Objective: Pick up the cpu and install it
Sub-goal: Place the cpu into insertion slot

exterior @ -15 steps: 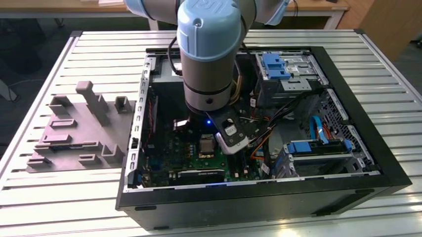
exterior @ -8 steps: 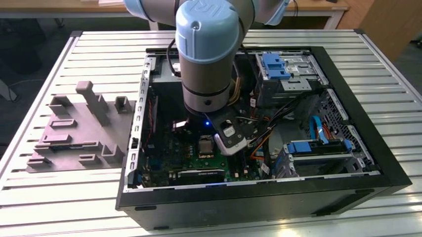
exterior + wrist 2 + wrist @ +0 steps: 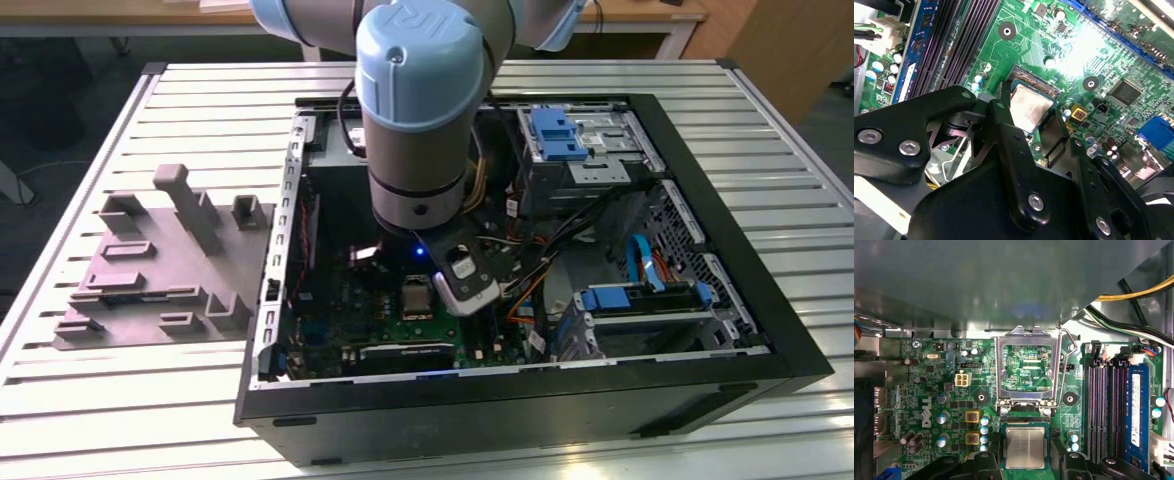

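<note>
Cpu [image 3: 1025,447], silvery lid up, held just above the square socket [image 3: 1026,419] of the green motherboard [image 3: 929,390], as seen in both wrist views; the socket's metal retaining frame [image 3: 1026,367] stands hinged open just beside it. My claw [image 3: 1026,457] clamps the chip, low over the board. Exterior view, from its left to its right: grey plastic tray [image 3: 147,270] with raised blocks, on the slatted table [image 3: 80,400] just beside the case; open black computer case [image 3: 534,420]; my arm [image 3: 420,120], upright, its wrist inside the case over the motherboard; blue-latched drive bays [image 3: 567,135] and loose cables [image 3: 561,230] on the far side.
</note>
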Controlling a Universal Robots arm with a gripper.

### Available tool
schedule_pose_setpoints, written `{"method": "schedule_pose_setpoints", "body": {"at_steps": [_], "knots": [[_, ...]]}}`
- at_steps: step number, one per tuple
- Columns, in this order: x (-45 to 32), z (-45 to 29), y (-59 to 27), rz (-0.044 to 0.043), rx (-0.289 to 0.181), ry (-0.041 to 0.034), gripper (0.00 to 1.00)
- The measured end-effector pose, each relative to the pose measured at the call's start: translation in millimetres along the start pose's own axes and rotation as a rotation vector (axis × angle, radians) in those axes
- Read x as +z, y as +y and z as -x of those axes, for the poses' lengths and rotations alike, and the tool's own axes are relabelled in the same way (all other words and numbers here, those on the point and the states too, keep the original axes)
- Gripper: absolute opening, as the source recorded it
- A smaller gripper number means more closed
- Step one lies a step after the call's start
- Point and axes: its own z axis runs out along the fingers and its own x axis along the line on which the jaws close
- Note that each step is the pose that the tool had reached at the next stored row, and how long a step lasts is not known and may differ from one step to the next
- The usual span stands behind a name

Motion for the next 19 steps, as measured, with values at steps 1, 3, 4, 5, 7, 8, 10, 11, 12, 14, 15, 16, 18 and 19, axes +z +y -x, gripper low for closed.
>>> {"method": "schedule_pose_setpoints", "body": {"at_steps": [1, 3, 4, 5, 7, 8, 10, 11, 12, 14, 15, 16, 18, 19], "knots": [[0.5, 0.0, 0.0, 0.0000, 0.000, 0.0000, 0.47], [1.3, 0.2, -0.1, -0.0001, 0.000, 0.0001, 0.47], [1.8, 0.2, -0.1, -0.0001, 0.000, 0.0000, 0.47], [2.4, 0.2, -0.1, 0.0000, 0.000, 0.0000, 0.47], [3.4, 0.2, -0.1, -0.0001, 0.000, 0.0000, 0.47], [3.9, 0.2, -0.1, -0.0001, 0.000, 0.0001, 0.47], [4.8, 0.2, -0.1, -0.0001, 0.000, 0.0001, 0.47], [5.1, 0.2, -0.2, -0.0001, -0.001, 0.0001, 0.47], [5.3, 0.1, -0.2, -0.0003, -0.001, 0.0002, 0.47], [5.8, 0.2, -0.2, -0.0001, -0.001, 0.0001, 0.47], [5.9, 0.2, -0.2, -0.0002, -0.001, 0.0001, 0.47], [5.9, 0.1, -0.2, -0.0003, -0.001, 0.0001, 0.47], [6.1, 0.2, -0.3, -0.0004, -0.001, 0.0001, 0.47], [6.2, 0.2, -0.3, -0.0003, -0.001, 0.0001, 0.47]]}}
